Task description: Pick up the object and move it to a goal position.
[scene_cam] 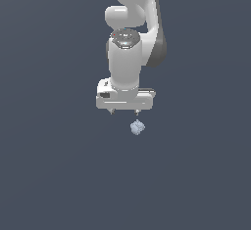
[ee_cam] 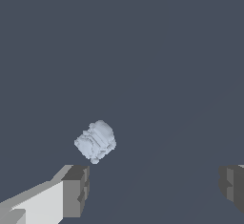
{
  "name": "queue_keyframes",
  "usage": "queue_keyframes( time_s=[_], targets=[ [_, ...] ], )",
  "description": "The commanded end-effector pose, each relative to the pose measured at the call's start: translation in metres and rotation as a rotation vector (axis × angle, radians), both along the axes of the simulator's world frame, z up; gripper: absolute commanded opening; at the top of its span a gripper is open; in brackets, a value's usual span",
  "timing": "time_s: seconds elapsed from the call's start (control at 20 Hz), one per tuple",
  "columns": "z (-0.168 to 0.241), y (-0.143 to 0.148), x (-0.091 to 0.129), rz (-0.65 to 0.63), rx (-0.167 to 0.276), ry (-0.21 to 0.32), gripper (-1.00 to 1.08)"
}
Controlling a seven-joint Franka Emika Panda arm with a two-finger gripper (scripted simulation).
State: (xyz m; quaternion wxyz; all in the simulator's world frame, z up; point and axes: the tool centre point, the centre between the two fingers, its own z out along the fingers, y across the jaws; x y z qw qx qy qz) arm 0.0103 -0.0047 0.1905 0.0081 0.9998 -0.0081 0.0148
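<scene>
Chunk (ee_cam: 96,141) lies loose on floor, just beyond gripper (ee_cam: 155,185), nearer one finger, untouched. Gripper spread wide, empty. Looks light, stiff, lumpy; you pinch across its narrow middle.

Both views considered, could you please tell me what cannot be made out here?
- Goal position: no marker shows in either view.
- Height of the gripper above the object: the plain floor gives no cue.
- Fingers: cut off by the wrist view's edge; tiny stubs in the exterior view.
- Arm base: cut off by the exterior view's top edge.
</scene>
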Motion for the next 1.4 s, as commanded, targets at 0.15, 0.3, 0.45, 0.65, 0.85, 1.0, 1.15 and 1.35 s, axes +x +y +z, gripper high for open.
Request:
queue_keyframes(
  time_s=[0.15, 0.3, 0.45, 0.65, 0.85, 1.0, 1.15, 1.35],
  targets=[
    [-0.001, -0.004, -0.001, 0.001, -0.006, 0.005, 1.00],
    [-0.003, -0.015, -0.003, 0.002, -0.022, 0.020, 1.00],
    [-0.005, -0.022, -0.004, 0.003, -0.032, 0.030, 1.00],
    [-0.005, -0.021, -0.004, 0.003, -0.032, 0.029, 1.00],
    [-0.007, -0.020, -0.004, -0.012, -0.030, 0.029, 1.00],
    [-0.009, -0.017, -0.004, -0.035, -0.028, 0.028, 1.00],
    [-0.013, -0.014, -0.004, -0.068, -0.024, 0.027, 1.00],
    [-0.021, -0.007, -0.004, -0.127, -0.018, 0.025, 1.00]
  ],
)
